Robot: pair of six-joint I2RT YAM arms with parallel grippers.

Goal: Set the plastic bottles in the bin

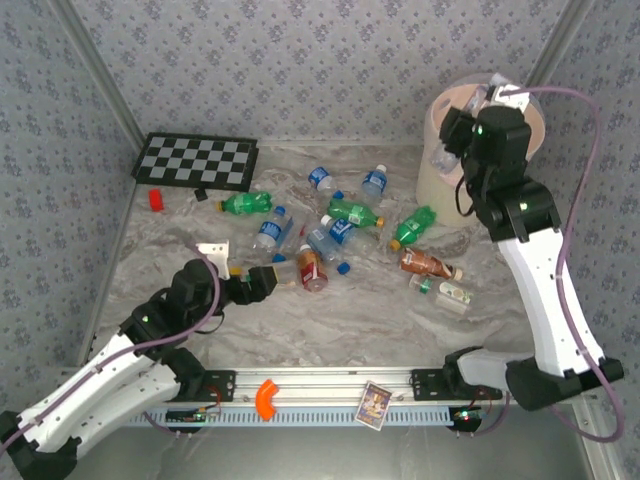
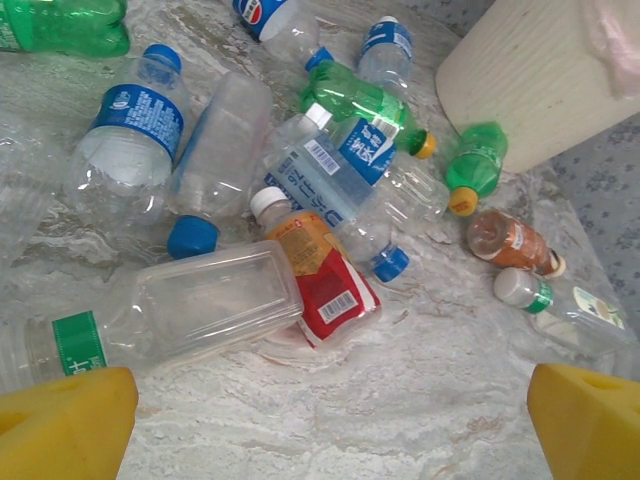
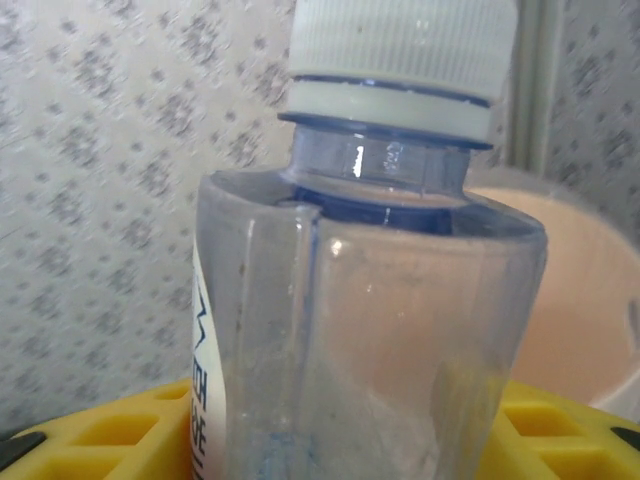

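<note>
While my right gripper [image 3: 370,440] clamps a clear white-capped bottle [image 3: 370,290] up at the bin [image 1: 432,188] rim | my left gripper [image 2: 330,430] hangs low over the table [image 1: 400,325], fingers wide apart, holding nothing | remaining plastic bottles [image 1: 340,235] lie scattered on the tabletop, a clear green-labelled bottle [image 2: 190,310] just ahead.

loose bottles [image 1: 355,213] near cream bin [image 1: 437,185]

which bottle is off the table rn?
The white-capped clear bottle, held in the right gripper up at the rim of the bin. The other bottles all lie on the table.
</note>
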